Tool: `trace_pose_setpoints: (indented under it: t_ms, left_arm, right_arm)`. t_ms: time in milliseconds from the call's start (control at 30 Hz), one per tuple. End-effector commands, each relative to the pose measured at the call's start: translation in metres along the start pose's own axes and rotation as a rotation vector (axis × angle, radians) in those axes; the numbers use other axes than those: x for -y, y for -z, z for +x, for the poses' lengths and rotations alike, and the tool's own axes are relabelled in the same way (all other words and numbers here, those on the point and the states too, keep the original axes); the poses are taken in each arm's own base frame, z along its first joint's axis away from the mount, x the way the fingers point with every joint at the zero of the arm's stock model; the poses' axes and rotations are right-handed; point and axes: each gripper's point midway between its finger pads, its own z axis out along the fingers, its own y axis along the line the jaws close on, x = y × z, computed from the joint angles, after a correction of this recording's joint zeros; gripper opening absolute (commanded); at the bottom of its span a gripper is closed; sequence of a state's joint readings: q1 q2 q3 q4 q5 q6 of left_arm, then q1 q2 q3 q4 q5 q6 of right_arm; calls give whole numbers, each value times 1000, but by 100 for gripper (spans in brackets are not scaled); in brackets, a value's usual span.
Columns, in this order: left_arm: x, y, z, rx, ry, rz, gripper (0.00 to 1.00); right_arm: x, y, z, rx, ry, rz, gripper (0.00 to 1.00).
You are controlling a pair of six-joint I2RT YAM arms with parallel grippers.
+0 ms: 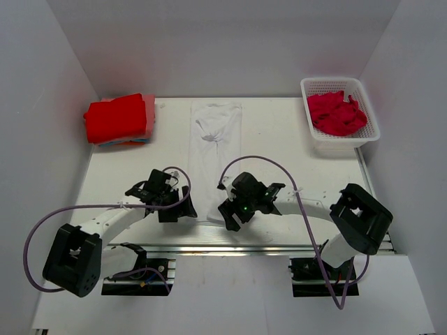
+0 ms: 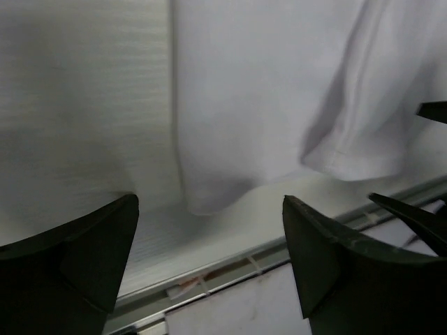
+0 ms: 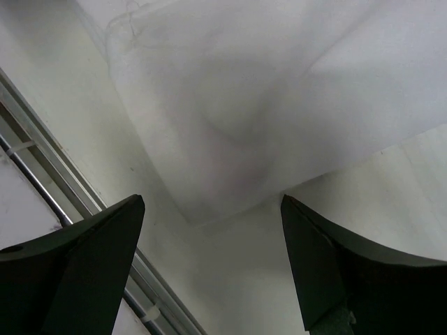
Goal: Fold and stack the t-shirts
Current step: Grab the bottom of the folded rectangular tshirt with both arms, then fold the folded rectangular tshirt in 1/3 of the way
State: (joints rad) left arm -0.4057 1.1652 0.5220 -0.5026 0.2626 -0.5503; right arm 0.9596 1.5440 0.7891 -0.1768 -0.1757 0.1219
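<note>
A white t-shirt (image 1: pixel 213 150) lies folded lengthwise as a long strip down the middle of the table. My left gripper (image 1: pixel 176 209) is open at its near left corner; the wrist view shows that corner (image 2: pixel 209 195) just beyond my fingers (image 2: pixel 328 251). My right gripper (image 1: pixel 232 218) is open at the near right corner, and the shirt's corner (image 3: pixel 202 202) lies between and just ahead of my fingers (image 3: pixel 328 265). Neither holds cloth. A folded red shirt (image 1: pixel 117 117) tops a stack at the back left.
A white basket (image 1: pixel 368 132) at the back right holds crumpled red shirts (image 1: pixel 336 113). The table's metal front rail (image 2: pixel 230 272) runs right under both grippers, also seen in the right wrist view (image 3: pixel 63 181). White walls enclose the table.
</note>
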Motion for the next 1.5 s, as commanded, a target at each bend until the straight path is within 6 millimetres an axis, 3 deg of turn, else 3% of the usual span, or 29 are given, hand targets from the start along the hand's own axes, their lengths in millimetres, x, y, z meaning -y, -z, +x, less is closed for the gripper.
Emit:
trace_pose_setpoints:
  t_ms: [0,133,167,200,300,367,400,433,467,500,667,733,867,900,1000,1100,1167,1233,1267,1333,1367,1467]
  left_arm:
    - [11,-6,15,-60,-3,67,85]
    - [-4,-14,30,-103,0,-1,65]
    - [-6,-16,32,-101,-1,-1,61]
    - [-4,-17,33,-110,9,10,52]
    - [-1,-19,34,-118,1,20,38]
    - [-3,-19,33,-110,1,9,29]
    - [-2,-18,32,-103,-2,14,23]
    - [2,-17,24,-72,-11,23,13]
    - [3,-18,21,-62,-14,30,6]
    - [7,-17,16,-46,-19,40,0]
    - [35,-13,-21,80,-100,138,0]
    - [50,0,-35,140,-134,189,0]
    - [61,23,-69,299,-174,181,0]
    - [65,28,-81,340,-176,174,0]
    - [76,40,-105,431,-192,177,0]
    - [84,40,-129,477,-177,166,0]
    - [79,38,-142,491,-137,135,0]
    - [76,34,-155,505,-122,83,0]
    - [74,34,-161,511,-114,55,0]
    - [71,43,-182,569,-95,-7,0]
    - [71,45,-193,597,-86,-36,0]
    - [77,51,-215,649,-75,-38,0]
  right_arm:
    - [0,-3,-1,6,-48,30,82]
    - [2,-10,5,-5,-66,42,64]
    - [3,-11,7,-13,-74,37,55]
    - [2,-14,9,-24,-76,32,49]
    - [0,-14,12,-40,-83,23,36]
    - [0,-14,11,-30,-88,25,27]
    - [-2,-12,11,-21,-83,17,18]
    - [-2,-11,8,-7,-78,13,13]
    - [-3,-11,10,-6,-77,8,2]
    - [-4,-10,7,5,-67,7,0]
    - [6,-8,-7,55,-50,52,0]
    - [6,-3,-25,104,-39,63,0]
    - [19,9,-51,186,-41,145,0]
    - [29,15,-66,222,-47,208,0]
    - [59,25,-82,257,-50,357,0]
    - [78,32,-107,287,-48,424,0]
    - [86,42,-129,320,-49,439,0]
    - [99,37,-128,289,-51,464,0]
    - [100,44,-146,324,-49,473,0]
    - [119,41,-147,304,-66,512,0]
    - [129,49,-164,334,-69,528,0]
    - [136,51,-186,352,-52,523,0]
